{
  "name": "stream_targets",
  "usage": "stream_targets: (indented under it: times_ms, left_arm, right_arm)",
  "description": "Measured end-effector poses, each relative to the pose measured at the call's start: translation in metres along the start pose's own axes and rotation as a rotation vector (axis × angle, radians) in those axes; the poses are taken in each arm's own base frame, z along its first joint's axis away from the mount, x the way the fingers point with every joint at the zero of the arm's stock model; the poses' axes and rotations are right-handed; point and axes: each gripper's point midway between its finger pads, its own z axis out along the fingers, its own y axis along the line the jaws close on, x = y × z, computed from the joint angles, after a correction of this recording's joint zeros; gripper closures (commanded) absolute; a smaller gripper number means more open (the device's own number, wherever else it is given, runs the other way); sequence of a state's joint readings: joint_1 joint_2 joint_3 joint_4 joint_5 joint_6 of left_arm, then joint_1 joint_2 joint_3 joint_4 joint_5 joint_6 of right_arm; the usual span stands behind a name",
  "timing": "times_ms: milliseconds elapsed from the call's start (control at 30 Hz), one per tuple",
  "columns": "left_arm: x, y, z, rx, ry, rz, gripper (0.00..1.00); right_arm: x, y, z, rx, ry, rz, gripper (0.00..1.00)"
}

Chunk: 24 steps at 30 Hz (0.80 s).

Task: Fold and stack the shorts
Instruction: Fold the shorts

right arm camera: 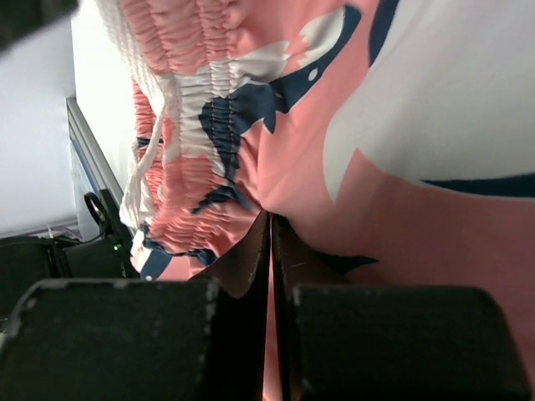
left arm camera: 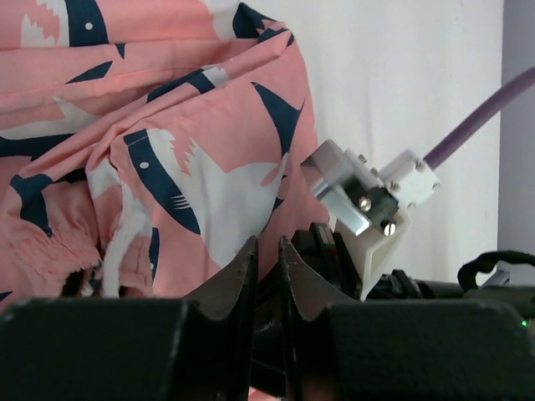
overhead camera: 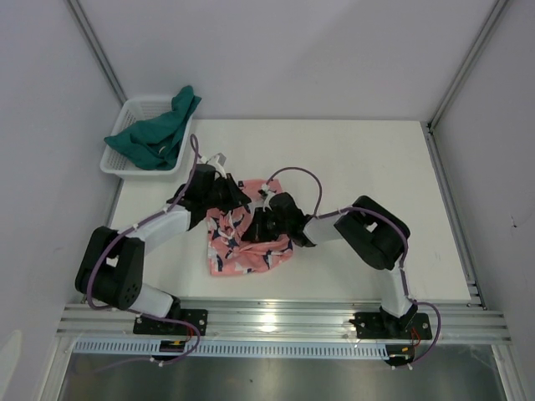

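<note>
Pinching one pink shorts [overhead camera: 247, 252], right gripper [right arm camera: 270, 221] is closed; left gripper [left arm camera: 267, 244] unclear; one teal shorts [overhead camera: 155, 134] in basket [overhead camera: 132, 173].

Soft matt cloth pink shorts [overhead camera: 247, 242], white plastic mesh basket [overhead camera: 125, 159], smooth matt table [overhead camera: 376, 167]

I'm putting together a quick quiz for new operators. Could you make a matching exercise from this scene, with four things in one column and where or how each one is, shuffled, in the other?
Things:
1. teal shorts
2. pink shark-print shorts
3. white basket
4. right tool

Places or states:
A. far left corner of the table
B. shut on pink fabric
C. heaped in the basket
D. crumpled on the table, near side

Pairs: 1-C, 2-D, 3-A, 4-B
</note>
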<state>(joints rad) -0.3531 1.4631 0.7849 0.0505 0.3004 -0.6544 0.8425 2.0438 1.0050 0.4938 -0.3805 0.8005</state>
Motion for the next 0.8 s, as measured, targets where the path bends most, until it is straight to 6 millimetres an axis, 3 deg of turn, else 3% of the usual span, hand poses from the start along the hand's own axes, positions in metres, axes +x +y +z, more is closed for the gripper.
stream_targets:
  times_ms: [100, 233, 500, 600, 800]
  left_arm:
    - [-0.003, -0.005, -0.006, 0.013, -0.017, 0.007, 0.82]
    - [-0.003, -0.006, -0.009, 0.015, -0.02, 0.008, 0.82]
    - [0.01, 0.01, -0.006, -0.028, 0.003, 0.001, 0.83]
    - [0.022, 0.033, -0.003, -0.065, 0.021, -0.027, 0.84]
    - [0.047, 0.101, -0.006, -0.206, 0.054, -0.136, 0.85]
  right_arm:
    - [-0.011, 0.002, -0.008, 0.005, -0.018, -0.001, 0.97]
    - [-0.035, 0.019, -0.026, -0.014, -0.072, -0.016, 0.95]
    - [-0.07, 0.056, -0.065, -0.068, -0.179, -0.069, 0.94]
    - [-0.075, 0.05, -0.073, -0.058, -0.197, -0.066, 0.94]
    - [-0.07, 0.02, -0.079, 0.003, -0.186, -0.025, 0.94]
